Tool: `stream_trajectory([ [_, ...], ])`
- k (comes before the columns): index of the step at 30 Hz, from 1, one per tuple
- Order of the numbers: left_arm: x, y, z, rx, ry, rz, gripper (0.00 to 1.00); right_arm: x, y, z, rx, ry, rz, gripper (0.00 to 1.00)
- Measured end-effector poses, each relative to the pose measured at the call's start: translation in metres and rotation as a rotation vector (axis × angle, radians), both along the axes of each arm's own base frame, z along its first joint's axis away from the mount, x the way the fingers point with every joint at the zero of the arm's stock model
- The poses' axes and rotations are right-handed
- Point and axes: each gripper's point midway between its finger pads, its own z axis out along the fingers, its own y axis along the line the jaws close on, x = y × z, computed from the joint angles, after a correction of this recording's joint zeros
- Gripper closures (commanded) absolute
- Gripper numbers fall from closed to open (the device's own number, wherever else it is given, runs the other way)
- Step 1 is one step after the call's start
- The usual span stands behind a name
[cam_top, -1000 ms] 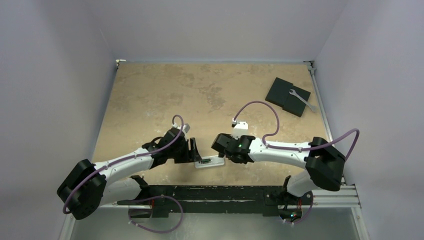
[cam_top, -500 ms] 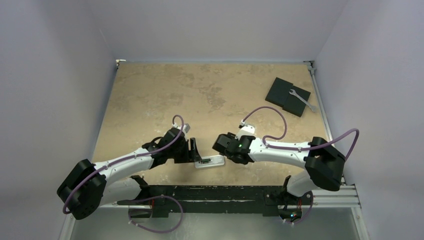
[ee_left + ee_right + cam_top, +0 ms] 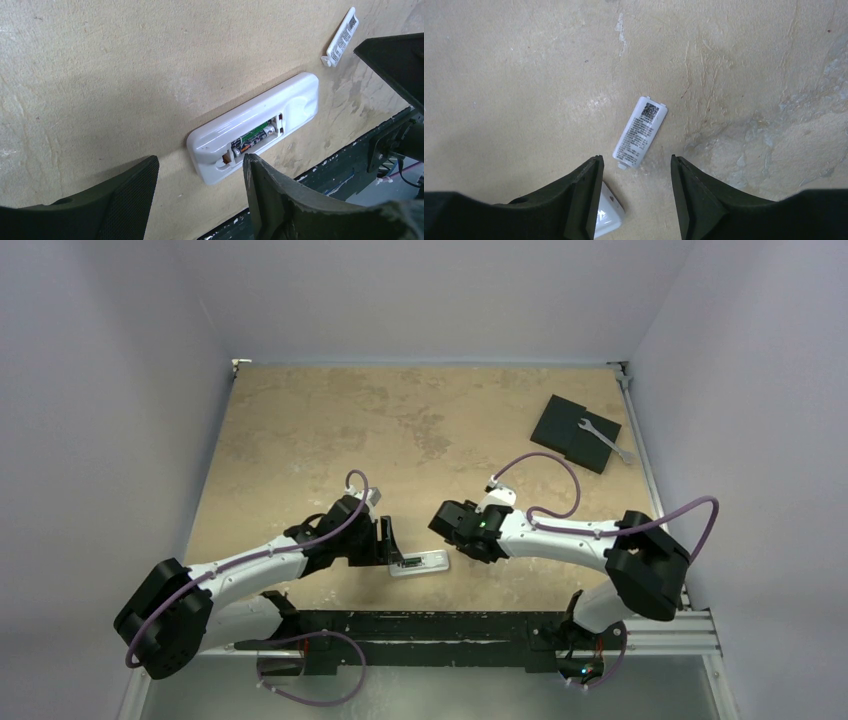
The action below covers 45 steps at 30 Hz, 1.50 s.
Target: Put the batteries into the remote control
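Observation:
The white remote control [image 3: 420,563] lies face down near the table's front edge, with its battery compartment open. In the left wrist view the remote [image 3: 235,125] holds a dark battery [image 3: 256,135] with a green label in the compartment. The finger hides part of the compartment, so I cannot tell if a second battery is there. My left gripper [image 3: 199,162] is open, just off the remote's left end. My right gripper [image 3: 635,160] is open and empty above the loose white battery cover [image 3: 640,131]. The remote's corner [image 3: 608,215] shows by its left finger.
A black flat pad [image 3: 575,432] with a silver wrench [image 3: 605,440] on it lies at the far right. The black mounting rail [image 3: 420,625] runs along the front edge, just below the remote. The battery cover also shows in the left wrist view [image 3: 341,36].
My right gripper has turned a little, and its cable has swung right. The left arm and the remote have not moved.

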Motion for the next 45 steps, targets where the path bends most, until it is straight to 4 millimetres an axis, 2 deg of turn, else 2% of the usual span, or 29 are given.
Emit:
stream_trajectory([
  [11,0.0,0.0,-0.002,0.01,0.002,-0.009,0.37,0.003,0.002,-0.014,-0.031,0.02,-0.008,0.43],
  [29,0.0,0.0,-0.002,0.013,-0.006,-0.022,0.37,0.005,0.007,-0.025,-0.038,0.058,-0.014,0.49],
  [45,0.0,0.0,-0.002,0.016,-0.01,-0.028,0.37,0.002,0.007,-0.029,-0.041,0.077,-0.013,0.62],
])
